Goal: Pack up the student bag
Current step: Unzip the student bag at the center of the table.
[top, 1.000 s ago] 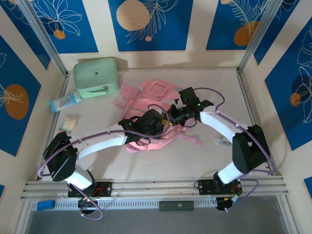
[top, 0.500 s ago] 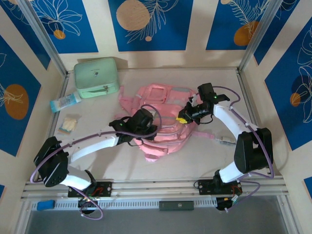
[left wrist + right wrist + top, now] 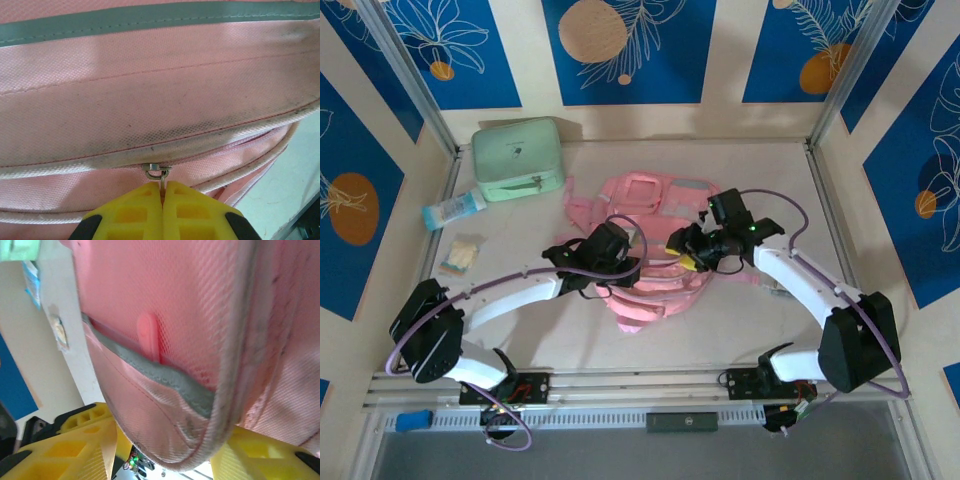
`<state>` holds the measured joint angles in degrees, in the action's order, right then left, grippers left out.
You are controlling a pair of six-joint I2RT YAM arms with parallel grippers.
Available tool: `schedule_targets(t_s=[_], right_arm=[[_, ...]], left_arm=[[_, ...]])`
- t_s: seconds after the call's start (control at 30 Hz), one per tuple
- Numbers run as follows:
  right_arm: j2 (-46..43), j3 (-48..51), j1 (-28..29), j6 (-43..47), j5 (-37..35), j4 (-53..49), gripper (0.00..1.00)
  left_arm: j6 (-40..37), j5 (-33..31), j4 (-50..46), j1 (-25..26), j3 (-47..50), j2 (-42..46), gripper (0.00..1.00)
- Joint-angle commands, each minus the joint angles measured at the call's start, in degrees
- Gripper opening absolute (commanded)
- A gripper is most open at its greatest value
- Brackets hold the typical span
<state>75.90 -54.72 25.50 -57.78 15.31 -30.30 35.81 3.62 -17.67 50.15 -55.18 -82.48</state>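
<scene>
Far left of the table (image 3: 760, 330), near the rail: a pale blue tube (image 3: 452, 210) lying flat. Just nearer the arms' bases, a small clear packet (image 3: 460, 256). The two lie apart.

Back-left corner: mint green zip case (image 3: 518, 158), flat, zip side toward the bases. Right by the tube, and not touching the pink fabric to its right.

Left arm reaches in low from the left base, wrist over the near-left part of the bag. Left gripper (image 3: 162, 192): yellow fingers pressed together, no gap, pinching the small metal zip pull (image 3: 157, 171). The pull sits on a zip line under a grubby white piped seam.

Student bag (image 3: 655, 215): centre of the table, lying flat, pink, rumpled, spread between the two wrists. A square front pocket with a pale patch faces up at the far side. Loose straps trail off its left edge toward the green case. A grey band (image 3: 150, 20) runs along the top of the left wrist view, above a smudged pink panel.

Right arm curves in from the right base, wrist over the bag's right half. Right gripper (image 3: 167, 440): yellow fingers stand parted, about half-wide. A rounded, piped corner of the bag hangs down between them. Cannot tell if either finger presses it. Above that corner: pink mesh, a grey-edged pocket mouth, and a small pink tab (image 3: 148, 335).
</scene>
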Motion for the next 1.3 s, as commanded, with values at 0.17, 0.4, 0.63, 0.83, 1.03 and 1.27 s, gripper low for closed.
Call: schedule_targets(t_s=[0.17, 0.4, 0.63, 0.83, 1.03, 1.27], right_arm=[[1.40, -3.10, 8.69, -8.47, -10.72, 5.71, 0.45], [3.97, -6.27, 8.31, -3.65, -14.11, 2.98, 0.20], [-1.20, -1.24, -2.39, 2.88, -4.08, 2.07, 0.01], [-1.37, -1.77, -13.55, 11.91, 8.21, -1.26, 0.00], [3.52, -4.90, -19.53, 16.41, 12.84, -2.70, 0.00], [7.29, -7.29, -19.33, 19.02, 12.52, -3.27, 0.00]], left_arm=[[0.82, 1.71, 1.61, 0.83, -0.10, 0.43, 0.00], [0.16, 1.48, 0.20, 0.85, 0.03, 1.10, 0.00], [-1.04, -1.25, -4.91, 0.39, 2.81, 6.26, 0.00], [-3.41, -1.86, -9.18, -4.96, 5.11, 8.18, 0.00], [-7.36, -0.81, -8.05, -12.83, 4.44, 6.37, 0.00], [-9.01, 0.75, -4.82, -17.28, 1.99, 1.14, 0.00]])
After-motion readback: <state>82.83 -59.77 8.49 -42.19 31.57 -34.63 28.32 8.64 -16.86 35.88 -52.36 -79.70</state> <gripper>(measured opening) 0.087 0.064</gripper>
